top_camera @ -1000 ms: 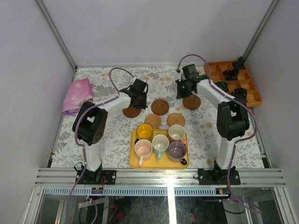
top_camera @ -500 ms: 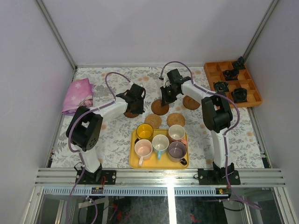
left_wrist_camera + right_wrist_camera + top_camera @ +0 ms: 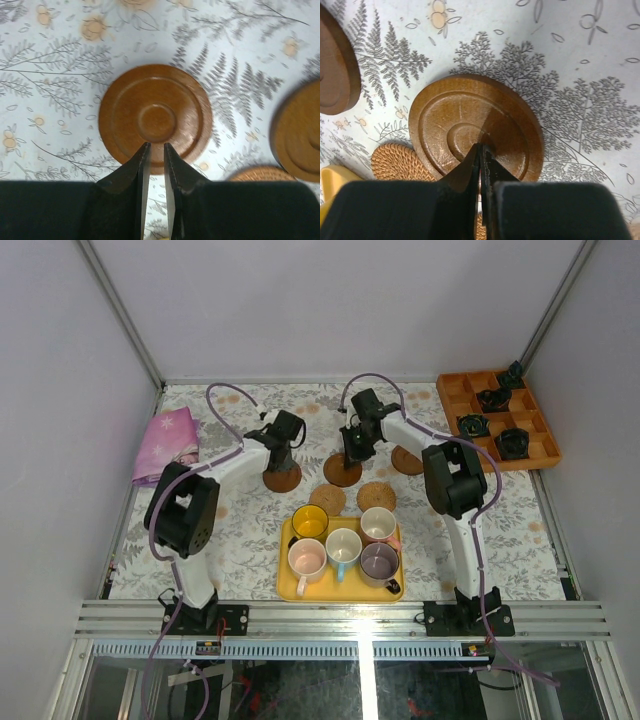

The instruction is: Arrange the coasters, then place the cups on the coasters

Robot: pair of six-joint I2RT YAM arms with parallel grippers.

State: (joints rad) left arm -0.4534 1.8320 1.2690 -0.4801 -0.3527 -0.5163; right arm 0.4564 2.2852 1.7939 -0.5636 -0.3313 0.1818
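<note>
Three brown wooden coasters lie on the patterned tablecloth: left coaster [image 3: 282,479] [image 3: 155,118], middle coaster [image 3: 343,471] [image 3: 476,127], right coaster [image 3: 408,460]. Two woven tan coasters [image 3: 327,499] [image 3: 377,496] lie nearer the tray. My left gripper [image 3: 283,443] [image 3: 155,146] hovers over the left coaster's far part, open by a narrow gap and empty. My right gripper [image 3: 357,447] [image 3: 481,146] is shut, tips on the middle coaster's centre. Several cups stand on the yellow tray [image 3: 342,589]: yellow cup [image 3: 310,522], salmon cup [image 3: 378,524], white-blue cup [image 3: 343,543], pink cup [image 3: 306,558], purple cup [image 3: 379,561].
A pink cloth [image 3: 165,443] lies at the far left. An orange compartment tray [image 3: 540,436] with small black objects sits at the back right. In the right wrist view, a woven coaster [image 3: 395,162] and the yellow tray's corner [image 3: 329,186] lie close beside the middle coaster.
My right arm has swung left from the right coaster to the middle coaster. My left gripper has shifted slightly and its jaws have parted a little over the left coaster.
</note>
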